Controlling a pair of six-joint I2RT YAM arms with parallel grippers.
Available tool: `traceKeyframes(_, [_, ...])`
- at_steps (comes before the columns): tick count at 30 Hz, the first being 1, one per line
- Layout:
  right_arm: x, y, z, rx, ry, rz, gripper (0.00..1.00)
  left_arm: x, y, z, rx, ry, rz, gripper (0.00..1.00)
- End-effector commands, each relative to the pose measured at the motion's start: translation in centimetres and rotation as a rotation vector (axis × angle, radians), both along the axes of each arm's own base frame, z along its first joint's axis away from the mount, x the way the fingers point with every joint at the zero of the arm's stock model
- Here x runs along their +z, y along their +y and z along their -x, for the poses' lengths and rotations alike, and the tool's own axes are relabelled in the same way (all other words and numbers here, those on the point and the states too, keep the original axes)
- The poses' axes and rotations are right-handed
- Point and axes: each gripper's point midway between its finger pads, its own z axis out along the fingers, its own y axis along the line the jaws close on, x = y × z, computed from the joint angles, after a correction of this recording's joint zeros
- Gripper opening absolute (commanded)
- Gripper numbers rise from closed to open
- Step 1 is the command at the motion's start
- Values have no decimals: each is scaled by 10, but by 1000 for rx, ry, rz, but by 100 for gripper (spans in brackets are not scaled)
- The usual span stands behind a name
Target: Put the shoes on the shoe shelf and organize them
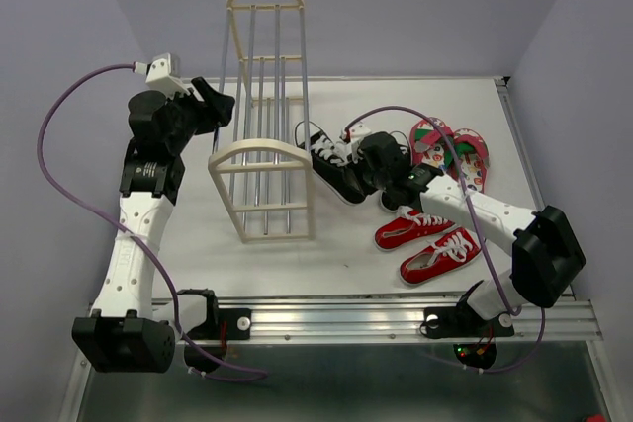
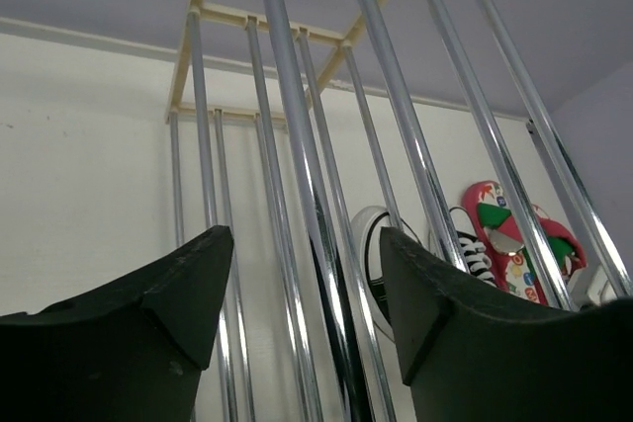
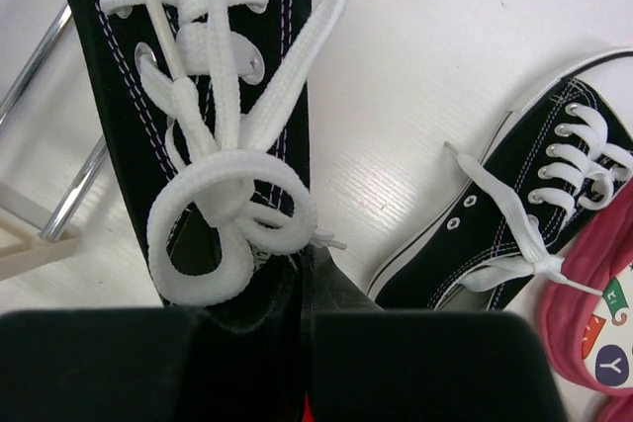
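Observation:
The shoe shelf [image 1: 263, 150] stands left of centre, cream arched frames joined by silver rods [image 2: 297, 195]. My left gripper [image 1: 220, 106] is open at its left side; the rods show in the gap between its fingers [image 2: 307, 274]. My right gripper [image 1: 368, 167] is shut on the collar of a black sneaker [image 1: 338, 182], which is low over the table beside the shelf; the laces fill the right wrist view [image 3: 198, 96]. The other black sneaker [image 3: 514, 205] lies just to its right. Two red sneakers [image 1: 425, 242] and the pink flip-flops [image 1: 453, 148] lie on the table.
The white table [image 1: 346, 264] ends in a metal rail at the front. Purple walls close in the back and sides. A cream foot of the shelf [image 3: 20, 244] lies close to the held sneaker's left. The purple cable loops beside the left arm.

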Motion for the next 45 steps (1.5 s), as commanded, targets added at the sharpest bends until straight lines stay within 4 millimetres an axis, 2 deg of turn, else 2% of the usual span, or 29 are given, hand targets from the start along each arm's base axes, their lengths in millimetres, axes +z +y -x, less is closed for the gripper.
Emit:
traceKeyframes(1, [66,35,-21,127,-175,-155,1,27,-4,-2,-29,-89,-15,68])
traceKeyframes(5, [67,53,-14,271,-182,-161,1,24,-6,-3,-42,-83,-15,57])
traceKeyframes(9, [59,51,-24,278,-162,-134,1,22,-6,-4,-44,-80,-16,48])
traceKeyframes(13, [55,67,-20,372,-125,-171,1,17,-6,-6,-47,-69,-18,32])
traceKeyframes(15, [55,76,-24,399,-119,-179,1,16,-7,-7,-51,-67,-16,28])
traceKeyframes(17, [49,85,-25,433,-92,-191,1,13,-8,-8,-56,-59,-15,27])
traceKeyframes(18, [57,90,-28,440,-102,-204,1,13,-8,-8,-55,-60,-17,26])
traceKeyframes(20, [54,98,-27,474,-76,-216,1,12,-8,-8,-54,-56,-15,26])
traceKeyframes(26, [37,112,-35,470,0,-227,1,10,-5,-9,-31,-48,-1,24])
traceKeyframes(27, [34,112,-34,474,8,-227,1,10,-4,-9,-21,-46,3,24])
traceKeyframes(30, [25,126,-15,558,15,-209,1,8,1,-10,14,-40,12,24])
traceKeyframes(45, [-18,137,0,607,92,-123,1,6,4,-9,37,-31,33,24])
